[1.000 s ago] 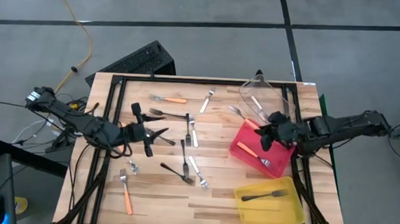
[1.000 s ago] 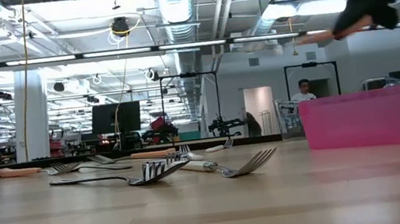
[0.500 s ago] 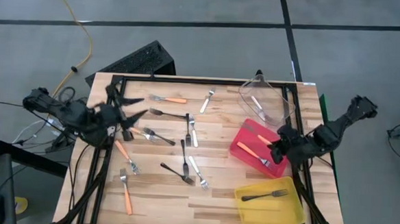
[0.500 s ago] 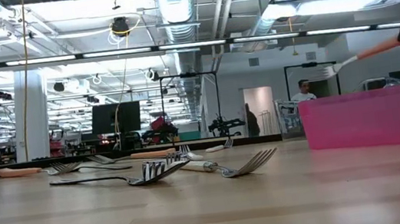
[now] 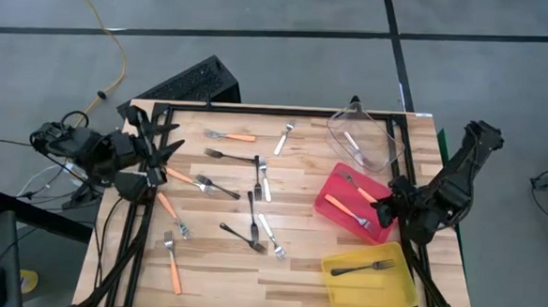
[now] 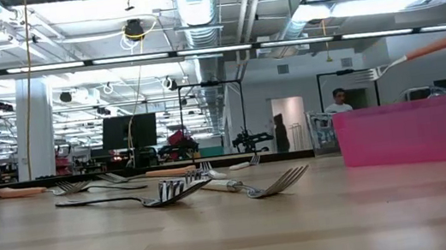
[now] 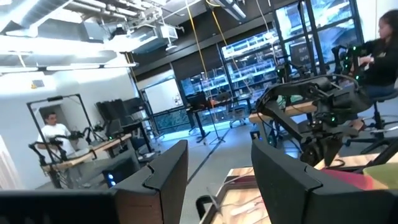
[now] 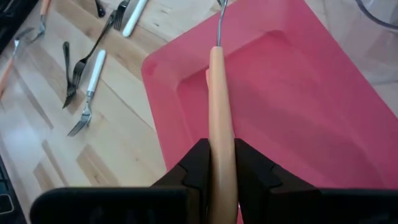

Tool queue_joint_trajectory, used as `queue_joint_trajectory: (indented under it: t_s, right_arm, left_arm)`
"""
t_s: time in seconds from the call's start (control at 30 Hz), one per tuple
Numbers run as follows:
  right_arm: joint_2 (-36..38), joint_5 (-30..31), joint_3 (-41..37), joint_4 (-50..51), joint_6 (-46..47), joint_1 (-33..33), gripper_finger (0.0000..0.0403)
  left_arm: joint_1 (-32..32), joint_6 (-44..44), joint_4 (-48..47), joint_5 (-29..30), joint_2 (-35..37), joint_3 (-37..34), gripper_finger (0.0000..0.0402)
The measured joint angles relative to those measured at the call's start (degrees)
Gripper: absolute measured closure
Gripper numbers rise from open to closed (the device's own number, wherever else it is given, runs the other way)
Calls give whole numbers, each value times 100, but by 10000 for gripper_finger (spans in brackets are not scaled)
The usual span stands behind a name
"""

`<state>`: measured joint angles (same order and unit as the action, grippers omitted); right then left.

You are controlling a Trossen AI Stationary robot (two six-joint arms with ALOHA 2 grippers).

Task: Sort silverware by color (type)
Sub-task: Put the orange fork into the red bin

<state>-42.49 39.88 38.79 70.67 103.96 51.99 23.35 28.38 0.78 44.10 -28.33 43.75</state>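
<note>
Clamping orange-handled fork (image 8: 219, 118) over red bin (image 8: 323, 99), right hand (image 8: 217, 163); left hand (image 7: 219, 171) spread, empty.

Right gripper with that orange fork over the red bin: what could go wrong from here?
The right gripper pinches the orange-handled fork only at its handle end, so it could swing or slip in the grip. It juts out nearly level above the red bin, so a release may bounce it off the rim. One orange fork already lies inside and could deflect it.
</note>
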Motion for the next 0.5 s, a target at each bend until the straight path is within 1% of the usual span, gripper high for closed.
queue_joint_trajectory:
  t_s: [0.17,0.3,0.5]
  right_arm:
    - [-211,-42,0,-49,-65,7,326]
    - [-316,-98,0,-88,-127,188,326]
    - [-370,-100,0,-143,76,402,326]
  left_arm:
    - [0,134,-5,-102,-12,0,236]
    - [0,114,-38,-420,-12,0,236]
    - [0,46,-114,-798,-12,0,236]
